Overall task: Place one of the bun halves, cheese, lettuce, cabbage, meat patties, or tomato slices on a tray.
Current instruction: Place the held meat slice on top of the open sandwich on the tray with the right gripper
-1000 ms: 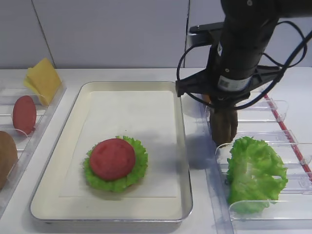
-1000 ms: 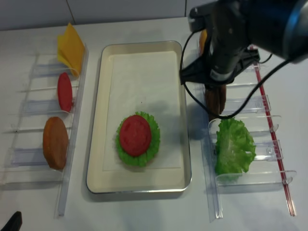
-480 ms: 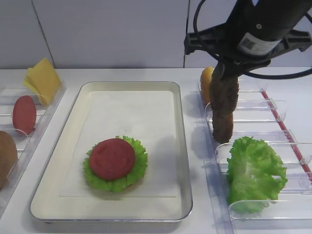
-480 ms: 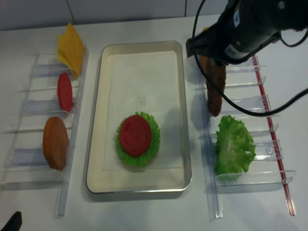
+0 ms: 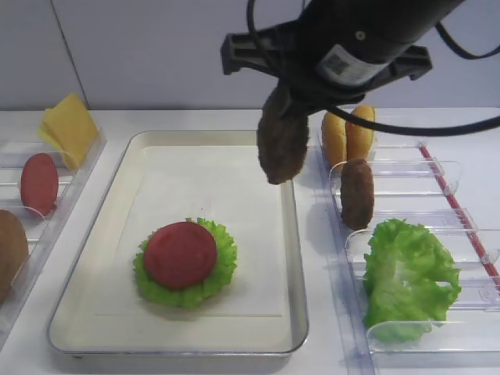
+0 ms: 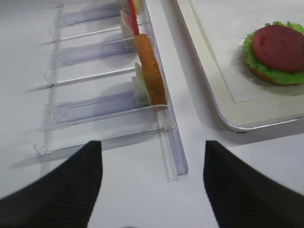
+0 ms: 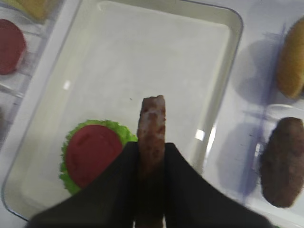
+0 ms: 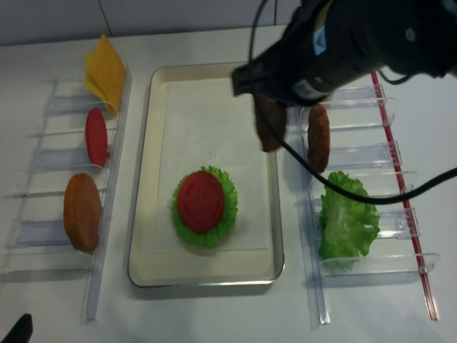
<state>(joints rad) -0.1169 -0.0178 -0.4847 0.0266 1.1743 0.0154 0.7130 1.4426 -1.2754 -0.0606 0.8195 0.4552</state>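
My right gripper [image 7: 152, 148] is shut on a dark brown meat patty [image 5: 283, 144], held on edge in the air over the right side of the cream tray [image 5: 297, 258]. The patty [image 7: 152, 121] sticks out beyond the black fingers. On the tray lies a stack with a tomato slice [image 5: 180, 254] on lettuce [image 5: 225, 251] on a bun. A second meat patty [image 5: 357, 194] stands in the right rack. In the left wrist view my left gripper [image 6: 152, 185] is open and empty over bare table, by the left rack's near end.
The left clear rack [image 6: 171, 142] holds cheese [image 5: 69, 126], a tomato slice [image 5: 39, 183] and a bun half [image 5: 8, 250]. The right rack [image 5: 457, 176] holds bun halves [image 5: 348, 134] and a big lettuce leaf [image 5: 410, 277].
My right gripper has lifted one patty out of the right rack and carried it left, over the tray's right side. The other patty stays in the rack.
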